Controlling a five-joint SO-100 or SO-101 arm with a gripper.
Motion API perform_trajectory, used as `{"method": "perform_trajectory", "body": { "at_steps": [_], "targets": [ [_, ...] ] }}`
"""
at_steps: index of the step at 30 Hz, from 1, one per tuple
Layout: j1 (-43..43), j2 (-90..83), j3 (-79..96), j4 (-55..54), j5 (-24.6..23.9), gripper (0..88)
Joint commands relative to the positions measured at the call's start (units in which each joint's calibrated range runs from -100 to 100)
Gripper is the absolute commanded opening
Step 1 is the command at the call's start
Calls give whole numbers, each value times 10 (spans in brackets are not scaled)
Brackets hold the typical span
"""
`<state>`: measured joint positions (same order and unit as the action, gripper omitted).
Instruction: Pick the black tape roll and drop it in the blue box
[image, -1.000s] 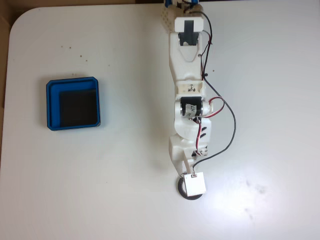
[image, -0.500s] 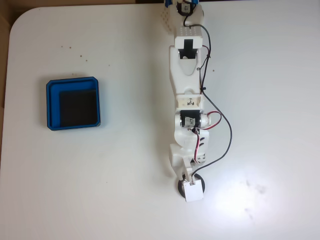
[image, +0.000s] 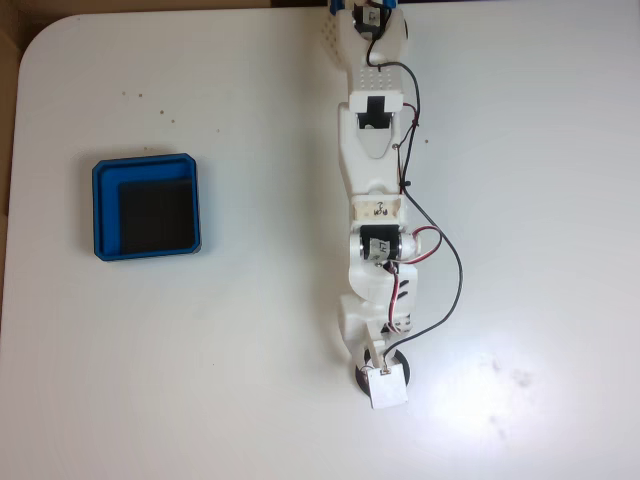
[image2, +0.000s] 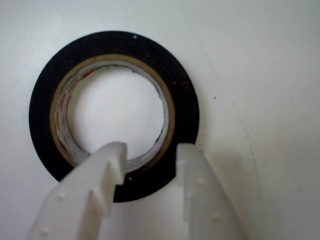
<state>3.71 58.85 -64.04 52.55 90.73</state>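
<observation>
Pincer (image2: 150, 152) spread astride black tape roll (image2: 112, 50) rim, bare table (image: 200, 380) all around

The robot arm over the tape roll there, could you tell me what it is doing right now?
The arm is reaching down over the black tape roll, which lies flat on the white table. In the wrist view the gripper is open, its two fingers straddling the near side of the ring, one tip over the hole and one at the outer edge. The roll is not yet lifted. The blue box sits well off to the left in the fixed view, with nothing in it.
</observation>
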Motion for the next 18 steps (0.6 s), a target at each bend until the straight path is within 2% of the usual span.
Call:
{"method": "perform_trajectory", "body": {
  "at_steps": [1, 18],
  "targets": [
    [4, -9, -48, 1, -3, 138],
    [16, 2, -49, 3, -2, 149]
  ]
}}
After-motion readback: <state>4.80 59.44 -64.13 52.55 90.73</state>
